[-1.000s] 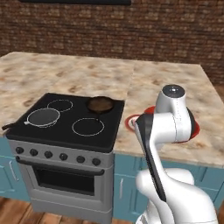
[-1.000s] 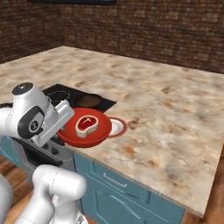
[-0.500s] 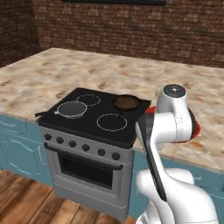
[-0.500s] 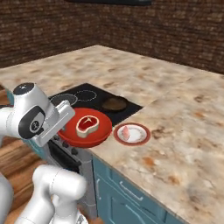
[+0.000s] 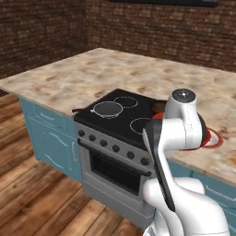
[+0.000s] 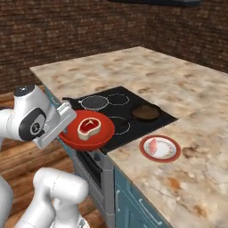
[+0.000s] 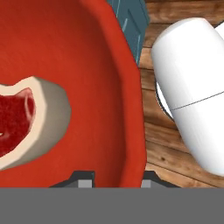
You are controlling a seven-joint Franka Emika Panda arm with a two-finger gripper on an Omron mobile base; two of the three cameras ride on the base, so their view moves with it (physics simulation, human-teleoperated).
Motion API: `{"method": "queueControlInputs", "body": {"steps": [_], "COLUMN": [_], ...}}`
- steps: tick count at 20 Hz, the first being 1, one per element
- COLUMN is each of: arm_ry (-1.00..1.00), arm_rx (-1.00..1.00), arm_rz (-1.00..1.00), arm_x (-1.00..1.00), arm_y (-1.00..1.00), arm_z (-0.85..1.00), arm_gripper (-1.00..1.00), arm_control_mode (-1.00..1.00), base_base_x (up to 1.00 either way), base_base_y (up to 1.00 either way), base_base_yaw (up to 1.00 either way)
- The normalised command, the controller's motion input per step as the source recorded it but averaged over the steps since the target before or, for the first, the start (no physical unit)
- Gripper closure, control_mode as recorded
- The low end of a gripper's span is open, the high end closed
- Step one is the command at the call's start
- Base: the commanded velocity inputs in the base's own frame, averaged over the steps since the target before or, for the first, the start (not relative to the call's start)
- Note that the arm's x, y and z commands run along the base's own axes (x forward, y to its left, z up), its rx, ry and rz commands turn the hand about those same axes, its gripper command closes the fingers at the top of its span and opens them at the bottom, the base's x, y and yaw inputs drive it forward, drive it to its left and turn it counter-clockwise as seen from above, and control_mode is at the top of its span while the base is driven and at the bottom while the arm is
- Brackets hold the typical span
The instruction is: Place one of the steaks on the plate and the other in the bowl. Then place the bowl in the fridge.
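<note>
Beside the stove, end effector point(image 7: 111, 177) clamps bowl point(image 6: 87, 130) rim, fingers apparently mostly hidden.

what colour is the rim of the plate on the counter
Red, around a whitish centre; the plate shows best in the right base view.

I see the glossy red round bowl point(image 6: 87, 132) held up at my gripper point(image 6: 66, 129), its jaws pinching the rim at the bowl's nine o'clock, one pink-red raw steak point(image 6: 89, 127) inside. At its four o'clock, the red-rimmed white plate point(image 6: 160, 148) carries the other raw steak point(image 6: 153, 145) on the speckled beige stone counter point(image 6: 187, 178).
</note>
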Motion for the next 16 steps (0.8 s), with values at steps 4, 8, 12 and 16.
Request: {"method": "queueControlInputs", "body": {"steps": [4, 8, 12, 16], "arm_ry": [0.0, 0.0, 0.0, 0.0], "arm_rx": [0.0, 0.0, 0.0, 0.0], "arm_rz": [0.0, 0.0, 0.0, 0.0], "arm_x": [0.0, 0.0, 0.0, 0.0], "arm_y": [0.0, 0.0, 0.0, 0.0], "arm_z": [0.0, 0.0, 0.0, 0.0], "arm_gripper": [1.0, 1.0, 1.0, 1.0], "arm_control_mode": [1.0, 1.0, 1.0, 1.0], "base_base_x": [0.0, 0.03, 0.09, 0.15], "base_base_y": [0.21, 0.23, 0.23, 0.17], "base_base_yaw": [0.4, 0.4, 0.4, 0.41]}}
